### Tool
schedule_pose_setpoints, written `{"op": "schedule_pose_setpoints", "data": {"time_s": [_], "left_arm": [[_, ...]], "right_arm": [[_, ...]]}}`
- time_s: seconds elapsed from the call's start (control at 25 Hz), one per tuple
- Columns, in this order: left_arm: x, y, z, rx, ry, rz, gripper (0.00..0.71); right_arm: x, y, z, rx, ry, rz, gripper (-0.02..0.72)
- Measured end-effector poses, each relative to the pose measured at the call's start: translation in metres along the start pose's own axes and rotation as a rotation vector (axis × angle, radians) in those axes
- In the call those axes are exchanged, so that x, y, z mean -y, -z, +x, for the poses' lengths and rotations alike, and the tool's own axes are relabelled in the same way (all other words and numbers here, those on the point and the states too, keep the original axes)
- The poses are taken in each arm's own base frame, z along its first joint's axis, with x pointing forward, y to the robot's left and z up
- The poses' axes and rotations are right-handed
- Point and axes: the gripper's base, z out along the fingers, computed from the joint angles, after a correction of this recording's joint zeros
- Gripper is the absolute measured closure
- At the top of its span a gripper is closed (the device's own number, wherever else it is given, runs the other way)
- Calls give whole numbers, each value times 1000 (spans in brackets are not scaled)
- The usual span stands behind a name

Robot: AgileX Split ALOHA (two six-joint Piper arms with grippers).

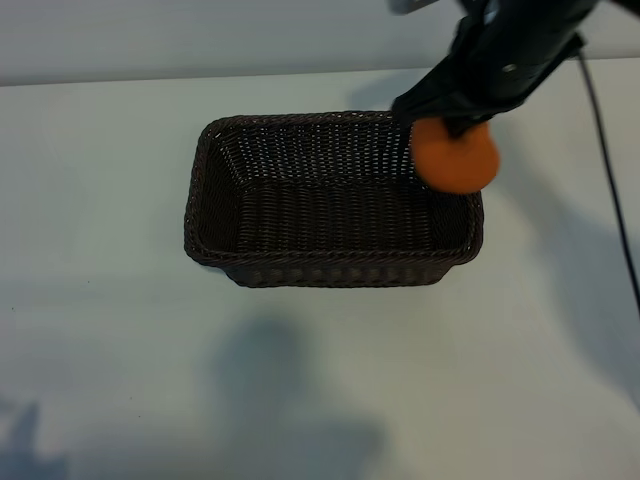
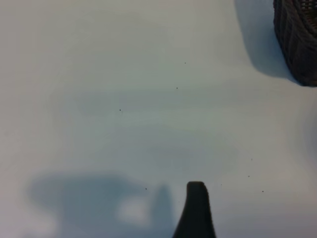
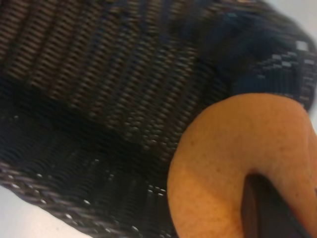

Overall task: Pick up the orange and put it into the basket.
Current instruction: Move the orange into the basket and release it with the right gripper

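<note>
The orange [image 1: 456, 157] hangs in the air over the right end of the basket [image 1: 215, 215], above its braided rim. The right gripper [image 1: 447, 122] is clamped on it from above. The woven interior fills the right wrist view beneath the fruit. The left gripper [image 2: 196, 208] hovers over the white table [image 1: 100, 350], jaws apart, holding nothing.

Right gripper [image 1: 452, 128] clamped on the orange [image 1: 455, 155], above the basket's [image 1: 330, 268] right end. Basket resting on the white table [image 1: 120, 350].
</note>
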Motion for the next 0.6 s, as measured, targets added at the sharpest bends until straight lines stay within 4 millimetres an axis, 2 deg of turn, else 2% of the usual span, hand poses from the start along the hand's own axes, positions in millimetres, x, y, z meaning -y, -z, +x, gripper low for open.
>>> {"op": "schedule_pose_setpoints", "data": {"time_s": [0.32, 0.6], "left_arm": [[0, 0, 0, 0, -2, 0, 118], [0, 0, 0, 0, -2, 0, 118]], "right_arm": [[-28, -49, -6, -62, 64, -20, 631], [-30, -105, -1, -151, 69, -14, 631]]}}
